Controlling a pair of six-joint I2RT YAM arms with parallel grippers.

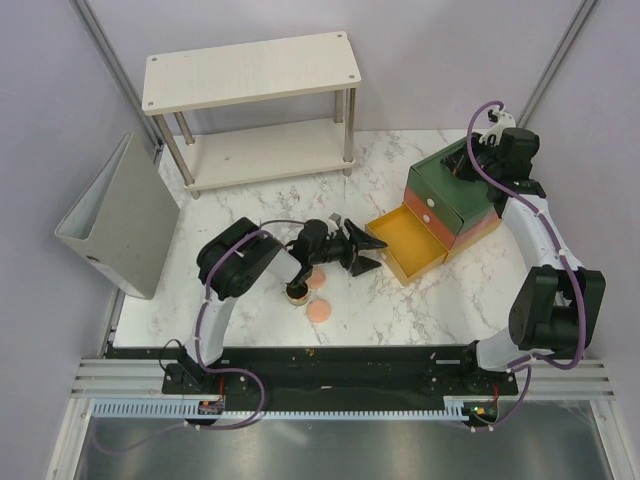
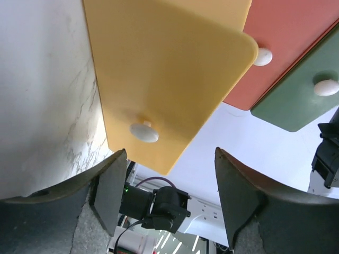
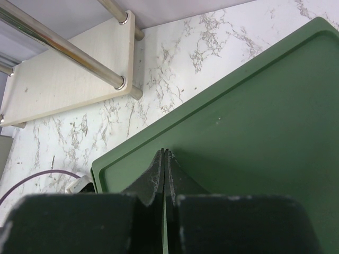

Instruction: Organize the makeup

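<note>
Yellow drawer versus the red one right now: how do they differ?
The yellow drawer is pulled out toward the left claw, its inside exposed; the red drawer sits shut, flush in the box. The yellow drawer is the lowest; the red drawer is one level above it. Both have a flat front with a small white knob.

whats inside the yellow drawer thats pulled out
From above, the yellow drawer shows only its bare yellow floor, with nothing lying in it. Any part still inside the drawer box is hidden.
</note>
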